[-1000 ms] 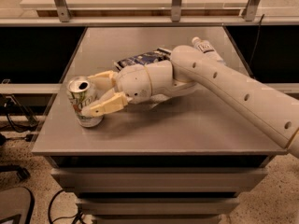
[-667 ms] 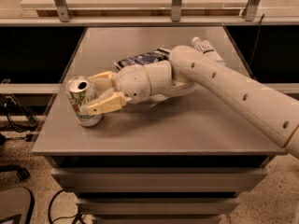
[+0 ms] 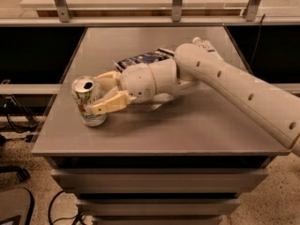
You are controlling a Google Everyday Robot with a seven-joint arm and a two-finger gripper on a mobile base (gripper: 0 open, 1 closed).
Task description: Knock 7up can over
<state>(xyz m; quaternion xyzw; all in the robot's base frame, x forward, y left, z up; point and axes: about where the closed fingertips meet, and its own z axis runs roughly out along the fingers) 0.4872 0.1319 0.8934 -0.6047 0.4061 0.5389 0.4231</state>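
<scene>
The fingers [image 3: 111,104] of my gripper [image 3: 95,95] were closed on either side of the 7up can [image 3: 89,102]. Over the last second the can had barely shifted: it leaned left but stood on its base, so I judged it not yet knocked over. It sat close to the left edge of the table [image 3: 58,131]. Bare tabletop lay nearer and to the right, with the blue snack bag [image 3: 140,58] just behind the wrist.

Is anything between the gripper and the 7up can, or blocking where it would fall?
Nothing visible. The gripper is at the 7up can, fingers closed on either side of it, near a front corner of the table. The dark blue snack bag lies behind the arm, away from the can.
</scene>
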